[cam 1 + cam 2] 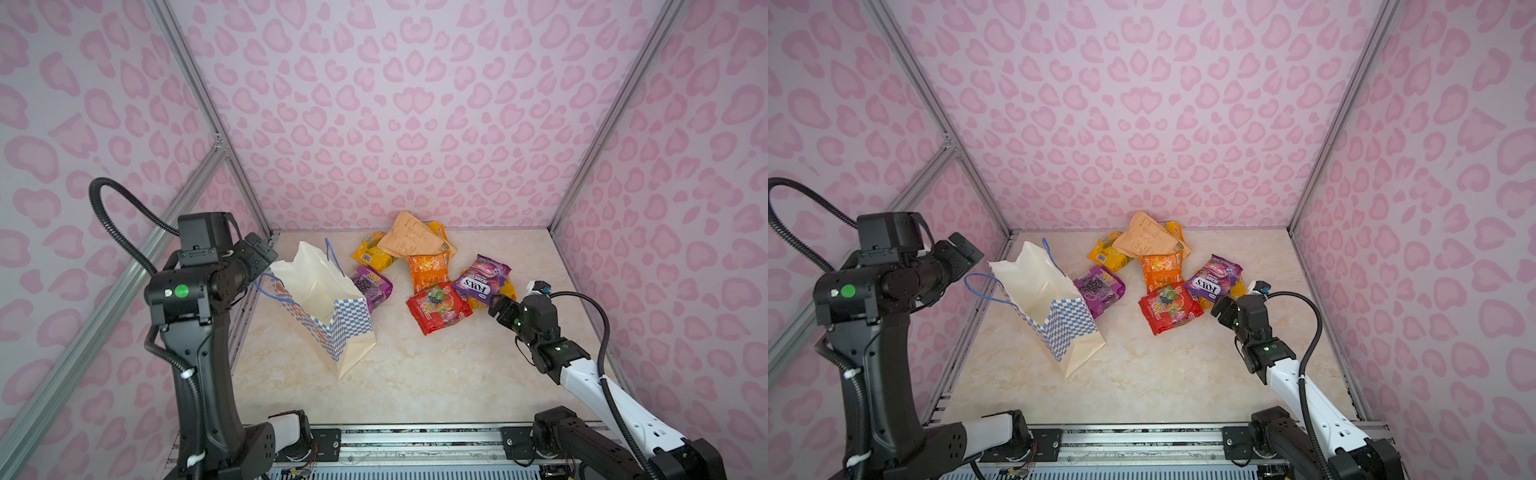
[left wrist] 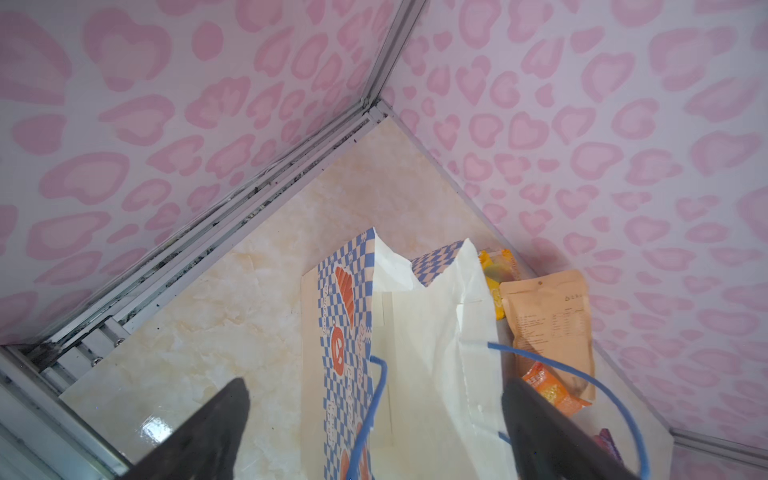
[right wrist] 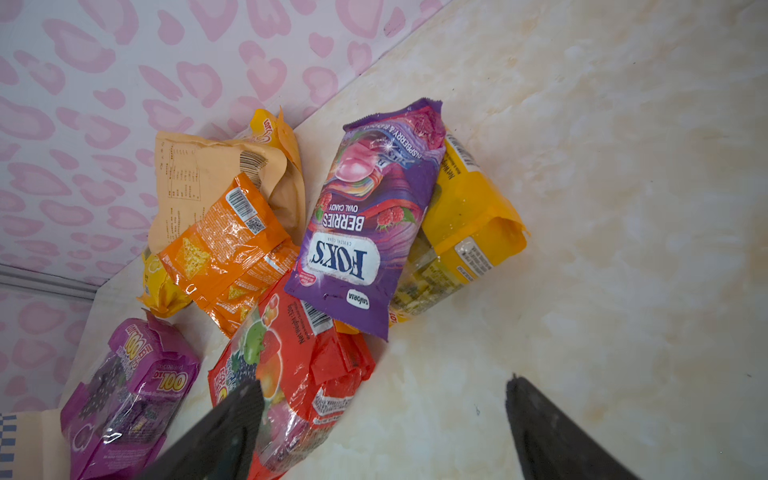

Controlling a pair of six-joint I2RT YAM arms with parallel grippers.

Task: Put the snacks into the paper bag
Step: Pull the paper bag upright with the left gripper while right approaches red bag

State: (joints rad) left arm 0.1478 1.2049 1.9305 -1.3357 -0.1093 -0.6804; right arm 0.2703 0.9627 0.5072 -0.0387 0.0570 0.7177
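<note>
Your left pincer [image 2: 376, 384] is spread wide and grips nothing. It is high up, to the left of the paper bag [image 1: 351, 318]. The bag stands mouth-open on the left half of the surface [image 1: 415, 374], with its blue cord handles [image 1: 332, 253] hanging loose.

Your right pincer [image 3: 382, 384] is also wide open and empty, low over the surface just beside the red packet [image 1: 438, 307].

The snacks [image 3: 232, 249] all lie on the surface outside the bag, clustered toward the rear right of it. The purple "100" packet [image 1: 372, 286] is against the bag's checkered side. The yellow packet [image 1: 370, 253] and the tan pouch [image 1: 413, 239] are nearest the back wall, and the orange packet overlaps the pouch. The FOX'S packet [image 1: 482, 278] rests partly on the red packet and on a second yellow packet [image 3: 469, 216], close to your right pincer.
</note>
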